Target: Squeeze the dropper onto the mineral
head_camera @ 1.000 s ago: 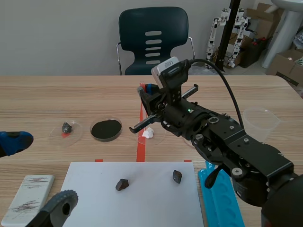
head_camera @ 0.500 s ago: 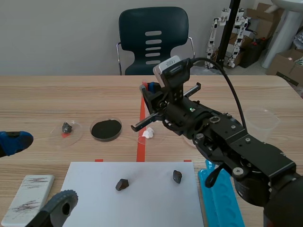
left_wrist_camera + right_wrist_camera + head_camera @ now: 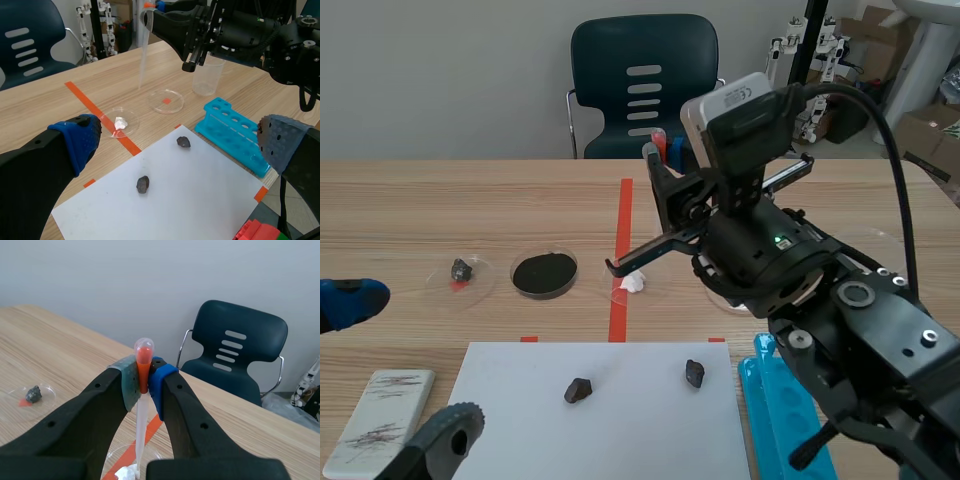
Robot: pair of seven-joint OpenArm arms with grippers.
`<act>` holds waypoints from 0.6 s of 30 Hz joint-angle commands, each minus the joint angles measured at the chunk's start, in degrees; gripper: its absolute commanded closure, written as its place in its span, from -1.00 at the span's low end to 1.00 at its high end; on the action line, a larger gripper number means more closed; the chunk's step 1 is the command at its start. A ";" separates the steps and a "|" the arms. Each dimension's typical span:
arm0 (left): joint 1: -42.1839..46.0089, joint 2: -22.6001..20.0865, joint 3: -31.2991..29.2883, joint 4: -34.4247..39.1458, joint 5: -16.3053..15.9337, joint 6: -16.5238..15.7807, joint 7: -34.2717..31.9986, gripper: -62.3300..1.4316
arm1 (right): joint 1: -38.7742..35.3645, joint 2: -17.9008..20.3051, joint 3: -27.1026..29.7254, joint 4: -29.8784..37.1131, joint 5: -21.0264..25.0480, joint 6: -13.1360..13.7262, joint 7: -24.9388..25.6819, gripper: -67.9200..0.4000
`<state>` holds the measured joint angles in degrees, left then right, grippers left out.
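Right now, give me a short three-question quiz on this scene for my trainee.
1. True or false: the right pincer is shut on the dropper.
2. What lies in the dish nearest the orange tape line? A) white mineral B) a coin C) a screw
3. How many dark rocks lie on the white paper?
Key: 1 true; 2 A; 3 two.

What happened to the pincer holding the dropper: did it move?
Yes. The right pincer, shut on the clear orange-bulbed plastic dropper, rose and shifted slightly right, overlapping the dark blue chair.
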<state>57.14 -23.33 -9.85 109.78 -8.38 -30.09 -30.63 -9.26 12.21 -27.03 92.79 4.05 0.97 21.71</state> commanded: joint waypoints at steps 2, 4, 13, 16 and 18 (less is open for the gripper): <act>-0.07 0.13 0.07 1.29 -0.59 -0.11 -1.07 -1.00 | -5.88 0.04 2.82 5.86 0.20 0.02 0.76 0.87; -0.07 0.13 0.07 1.29 -0.59 -0.11 -1.07 -1.00 | -10.95 0.04 4.44 10.19 0.20 0.02 0.90 0.87; -0.07 0.13 0.07 1.29 -0.59 -0.11 -1.07 -1.00 | -33.57 0.02 11.67 24.63 0.20 0.07 4.83 0.87; -0.07 0.13 0.07 1.29 -0.59 -0.11 -1.07 -1.00 | -39.74 0.02 13.70 26.80 0.09 0.11 7.69 0.89; -0.07 0.13 0.07 1.29 -0.59 -0.11 -1.07 -1.00 | -43.08 0.02 14.91 27.50 -1.27 0.37 10.16 0.89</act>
<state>57.14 -23.33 -9.85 109.78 -8.40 -30.09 -30.63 -52.42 12.08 -12.40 119.79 3.68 1.28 30.30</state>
